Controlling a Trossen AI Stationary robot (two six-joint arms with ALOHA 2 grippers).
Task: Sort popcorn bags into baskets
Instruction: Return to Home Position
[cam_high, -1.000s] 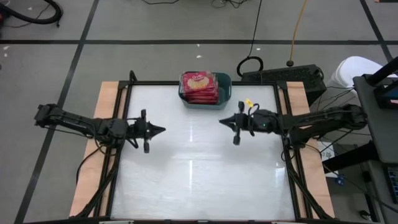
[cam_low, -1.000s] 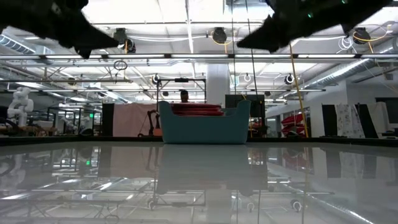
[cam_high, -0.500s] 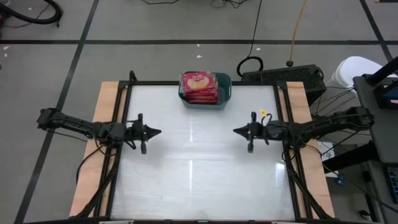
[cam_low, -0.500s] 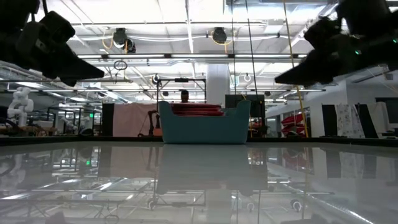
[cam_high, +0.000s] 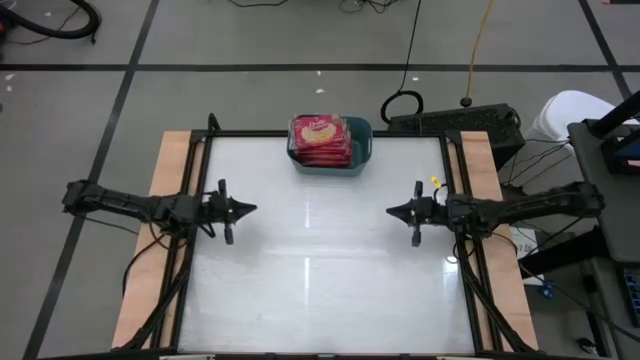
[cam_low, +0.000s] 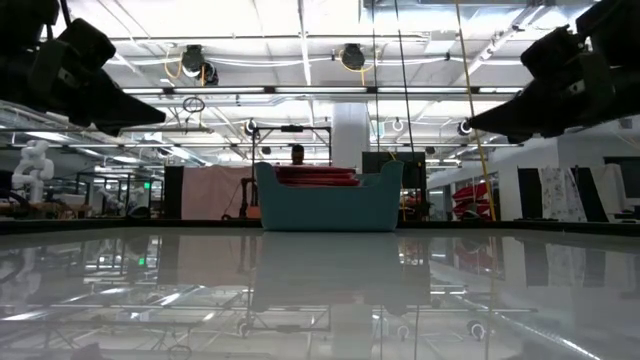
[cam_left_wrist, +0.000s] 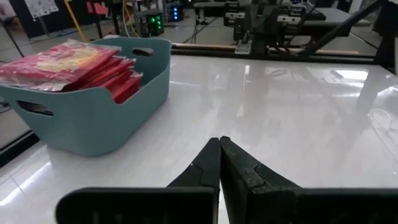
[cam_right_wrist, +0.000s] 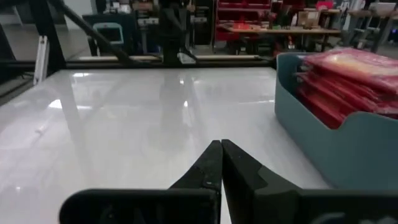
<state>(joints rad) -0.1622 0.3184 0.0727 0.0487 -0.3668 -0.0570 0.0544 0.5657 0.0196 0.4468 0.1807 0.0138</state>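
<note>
The popcorn bags (cam_high: 320, 140) lie stacked in the teal bin (cam_high: 362, 141), which stands at the middle of the table's (cam_high: 320, 280) far edge. The stack rises above the rim. The left gripper (cam_high: 250, 209) hangs over the table's left side, fingers pressed together, holding nothing. The right gripper (cam_high: 392, 212) hangs over the right side, likewise closed and empty. The 2 grippers point inward, well apart from the bin.

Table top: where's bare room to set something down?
The glossy white table is bare between the left end effector and right end effector and toward the near edge. Crowded only at the far edge: teal plastic bin heaped with red popcorn bags.
</note>
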